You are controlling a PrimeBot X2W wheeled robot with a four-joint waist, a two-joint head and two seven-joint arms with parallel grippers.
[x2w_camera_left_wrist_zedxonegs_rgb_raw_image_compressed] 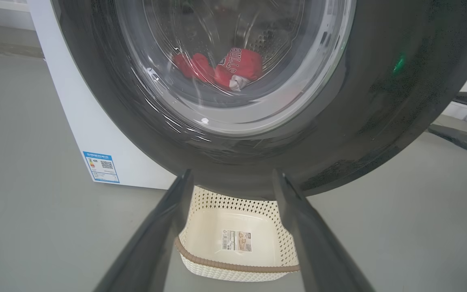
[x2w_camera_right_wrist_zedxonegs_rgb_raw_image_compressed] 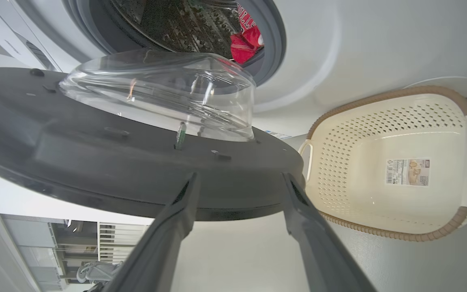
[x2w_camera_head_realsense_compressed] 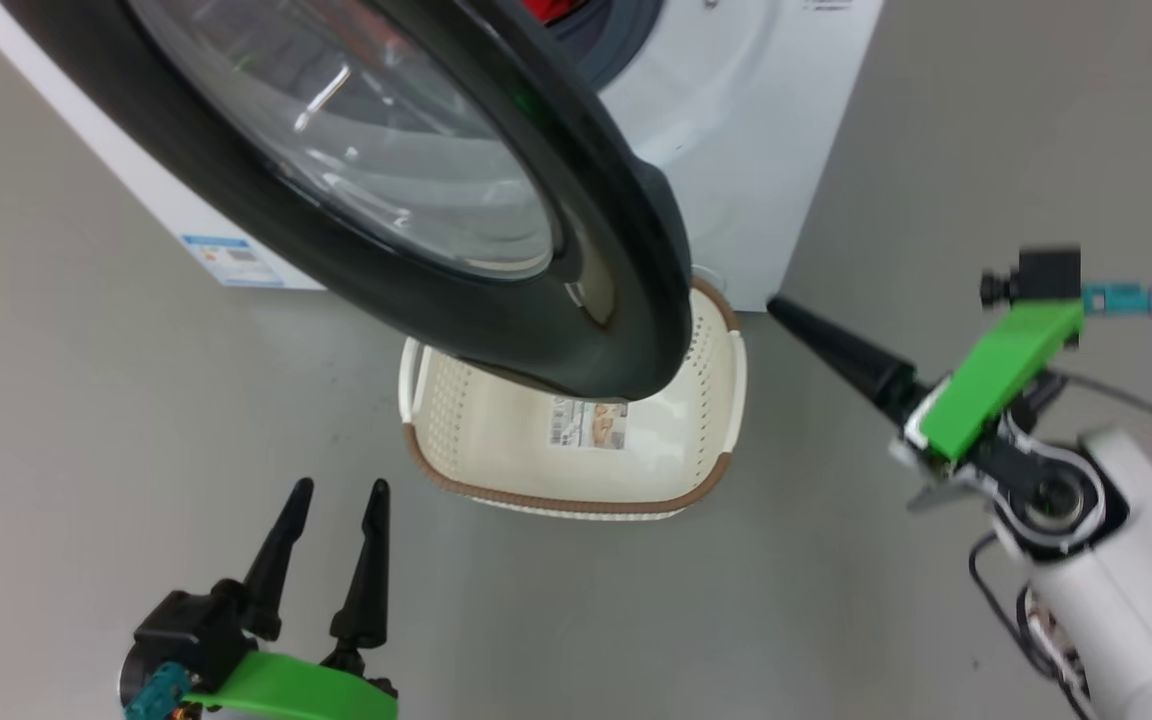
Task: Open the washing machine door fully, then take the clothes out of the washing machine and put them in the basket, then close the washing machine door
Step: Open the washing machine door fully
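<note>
Basket [x2w_camera_head_realsense_compressed: 576, 502] sits on smooth grey floor [x2w_camera_head_realsense_compressed: 86, 420].

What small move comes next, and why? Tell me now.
Probably push the washing machine door wider with the open right gripper: the door overhangs the empty basket, and the clothes lie in the drum behind it.

left jaws: spread, fingers [x2w_camera_head_realsense_compressed: 366, 570] upward | right jaws: spread, fingers [x2w_camera_head_realsense_compressed: 841, 348] aimed up-left
</note>
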